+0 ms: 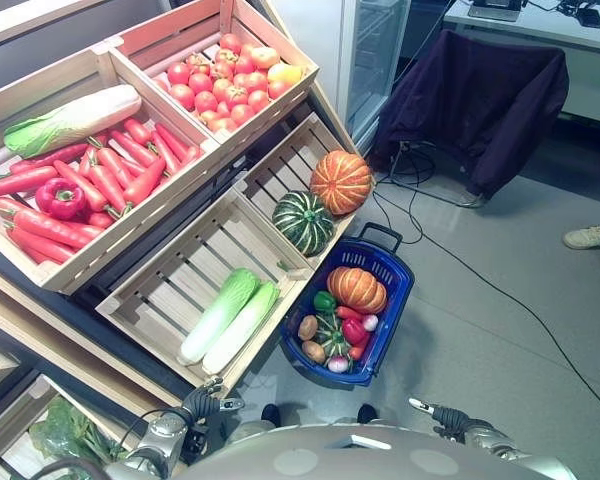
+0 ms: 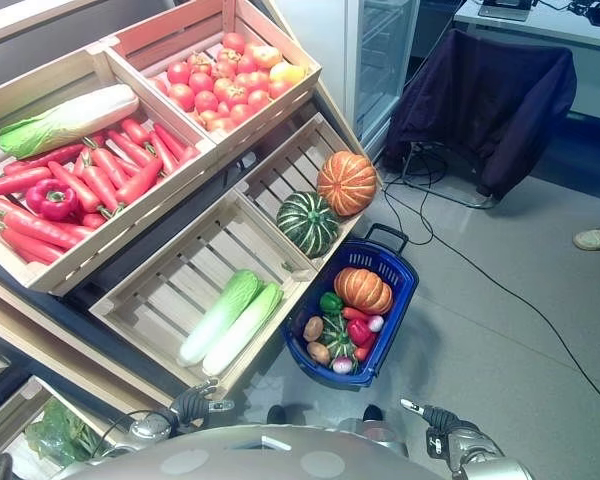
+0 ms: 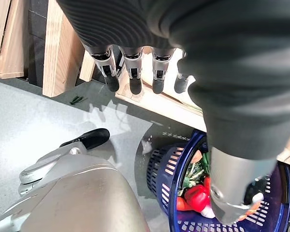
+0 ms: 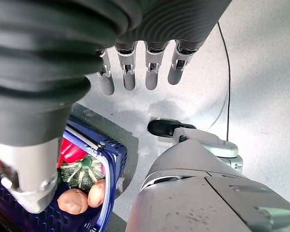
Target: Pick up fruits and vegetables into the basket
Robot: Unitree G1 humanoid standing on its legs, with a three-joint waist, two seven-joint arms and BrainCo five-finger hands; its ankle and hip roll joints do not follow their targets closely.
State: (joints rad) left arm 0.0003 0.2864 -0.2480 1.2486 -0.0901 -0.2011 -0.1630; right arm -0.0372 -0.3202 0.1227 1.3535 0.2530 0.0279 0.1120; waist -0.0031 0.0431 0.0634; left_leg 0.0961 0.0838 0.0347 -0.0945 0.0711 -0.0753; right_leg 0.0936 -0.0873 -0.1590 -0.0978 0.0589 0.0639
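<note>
Hanging loose w/ straight fingers, left hand (image 3: pixel 135 43) & right hand (image 4: pixel 145 43), blue mesh plastic basket (image 1: pixel 395 300), ribbed pumpkin (image 1: pixel 357 288) inside.

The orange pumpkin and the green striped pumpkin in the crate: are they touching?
Touching. In the left eye view the orange pumpkin overlaps the green striped pumpkin, with no gap between them.

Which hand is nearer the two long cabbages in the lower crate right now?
Left. The left hand hangs just below the crate's front edge, close under the cabbages. The right hand is far off to the other side, past the blue basket.
</note>
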